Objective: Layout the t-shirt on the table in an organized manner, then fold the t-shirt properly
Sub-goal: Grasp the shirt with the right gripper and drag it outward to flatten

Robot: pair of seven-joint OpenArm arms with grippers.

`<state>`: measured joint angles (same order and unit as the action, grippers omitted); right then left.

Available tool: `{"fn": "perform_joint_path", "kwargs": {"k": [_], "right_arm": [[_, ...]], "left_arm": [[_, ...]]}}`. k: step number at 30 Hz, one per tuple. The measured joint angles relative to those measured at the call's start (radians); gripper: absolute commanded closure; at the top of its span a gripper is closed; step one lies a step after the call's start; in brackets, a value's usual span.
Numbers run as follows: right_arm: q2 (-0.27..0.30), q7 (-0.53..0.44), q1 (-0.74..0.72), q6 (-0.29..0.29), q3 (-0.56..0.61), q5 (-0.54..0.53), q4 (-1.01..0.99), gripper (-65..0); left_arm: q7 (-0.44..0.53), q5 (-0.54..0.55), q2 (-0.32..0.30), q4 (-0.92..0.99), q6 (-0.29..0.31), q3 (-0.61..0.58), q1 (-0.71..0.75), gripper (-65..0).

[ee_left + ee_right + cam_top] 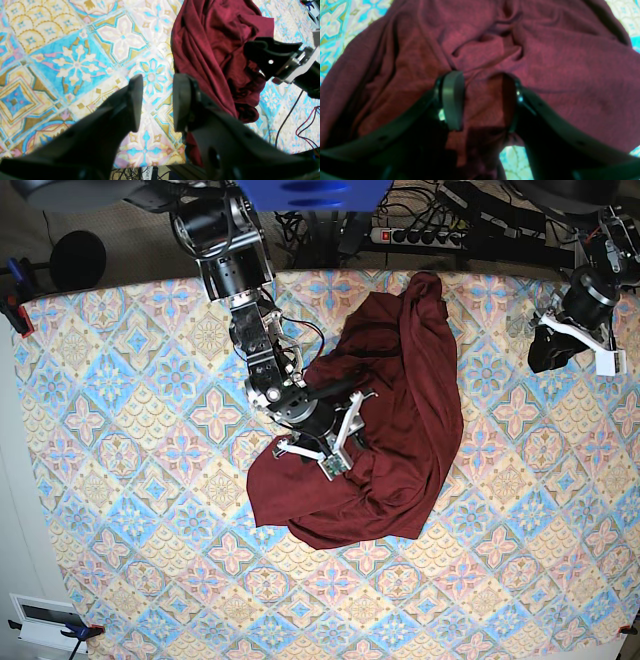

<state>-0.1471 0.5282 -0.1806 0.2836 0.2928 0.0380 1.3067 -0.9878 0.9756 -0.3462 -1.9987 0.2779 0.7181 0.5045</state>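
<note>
**Inspector:** Garment condition?

**Assistant:** T-shirt, dark maroon, found crumpled in a loose heap on the table, slightly right of centre in the base view. One narrow portion stretched toward the far edge; broader mass bunched toward the near side. Deep folds noted throughout in the right wrist view.

**Inspector:** Right gripper?

**Assistant:** Seen at the left part of the heap, just above the fabric. Fingers spread apart, with maroon cloth visible through the gap between them. Not pressed onto the cloth; no pinch observed.

**Inspector:** Left gripper?

**Assistant:** Located near the far right edge of the table in the base view, well apart from the garment there. Fingers spread, nothing between them but patterned cloth below. Shirt edge visible just beside the right-hand finger in that wrist view.

**Inspector:** Other items?

**Assistant:** Cables recorded trailing over the table at the right of the left wrist view.
</note>
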Motion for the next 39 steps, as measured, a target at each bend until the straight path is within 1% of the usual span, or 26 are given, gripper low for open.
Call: {"fn": "perform_joint_path", "kwargs": {"k": [2,3,7,8,10,12,14,16,17,21,22,23,24,27,28,29,31,33,34,35,39], "right_arm": [[0.000,0.005,0.001,0.000,0.000,0.000,-0.002,-22.9],[0.000,0.004,0.000,-0.001,0.008,0.001,-0.002,-20.0],[0.000,0.005,0.003,0.000,0.021,0.000,0.000,-3.0],[-0.001,0.007,0.006,0.000,0.021,0.000,0.004,0.0],[0.000,0.006,0.013,-0.001,0.018,0.000,0.016,-1.0],[0.000,0.014,0.040,-0.006,0.013,0.005,0.069,0.0],[0.000,0.019,0.056,0.003,0.003,0.002,0.127,0.0],[-0.006,0.014,0.055,0.014,-0.042,-0.007,0.182,0.0],[-0.010,0.010,0.049,0.008,-0.073,-0.010,0.208,0.0],[0.004,0.004,0.036,-0.007,-0.153,0.001,0.263,0.0],[0.009,0.006,0.039,0.002,-0.163,0.000,0.263,0.0],[0.026,0.011,0.040,0.011,-0.175,-0.002,0.261,0.0],[0.047,0.014,0.041,0.025,-0.184,-0.026,0.254,0.0],[0.121,0.021,0.024,0.016,-0.248,-0.106,0.218,0.0],[0.155,0.034,0.003,0.021,-0.276,-0.131,0.201,0.0],[0.185,0.034,-0.024,0.013,-0.305,-0.151,0.188,0.0],[0.237,0.008,-0.083,-0.002,-0.364,-0.207,0.161,0.0],[0.295,-0.008,-0.121,0.007,-0.404,-0.262,0.129,0.0],[0.319,-0.001,-0.130,0.015,-0.420,-0.264,0.107,0.0],[0.339,0.004,-0.137,0.009,-0.435,-0.260,0.077,0.0],[0.399,0.022,-0.195,0.009,-0.498,-0.256,-0.035,0.0]], "left_arm": [[0.000,0.000,0.000,0.000,0.000,0.000,0.000,-19.7],[0.000,0.000,0.000,0.000,0.000,0.000,0.000,-19.7],[0.000,0.000,0.000,0.000,0.000,0.000,0.000,-19.7],[0.000,-0.001,0.000,0.000,0.000,0.000,0.000,-19.7],[0.000,0.000,0.000,0.000,0.000,0.000,0.000,-19.7],[0.001,0.000,0.000,0.000,0.000,0.000,0.000,-19.7],[0.003,-0.001,0.000,0.000,0.001,0.000,-0.002,-19.7],[0.003,-0.012,0.000,0.003,0.001,0.000,-0.002,-19.7],[0.003,-0.021,0.000,0.006,0.001,0.000,-0.003,-19.7],[0.003,-0.037,0.000,0.006,0.003,0.000,-0.003,-19.7],[0.003,-0.037,0.000,0.006,0.004,0.000,-0.003,-19.7],[0.003,-0.037,0.000,0.006,0.003,0.000,-0.003,-19.7],[0.003,-0.038,0.000,0.006,0.003,0.000,-0.003,-19.7],[0.000,-0.045,0.000,0.008,0.003,0.000,-0.024,-19.6],[0.000,-0.038,0.001,0.008,0.003,0.000,-0.029,-19.6],[0.000,-0.037,0.001,0.008,0.004,-0.001,-0.032,-19.6],[0.000,-0.038,0.000,0.008,0.003,-0.002,-0.031,-19.6],[0.000,-0.040,0.000,0.008,0.003,-0.002,-0.031,-19.6],[0.000,-0.042,0.000,0.008,0.003,-0.002,-0.031,-19.6],[0.000,-0.041,0.000,0.008,0.003,-0.002,-0.037,-19.5],[0.000,-0.041,0.000,0.008,0.003,-0.002,-0.064,-19.5]]}}
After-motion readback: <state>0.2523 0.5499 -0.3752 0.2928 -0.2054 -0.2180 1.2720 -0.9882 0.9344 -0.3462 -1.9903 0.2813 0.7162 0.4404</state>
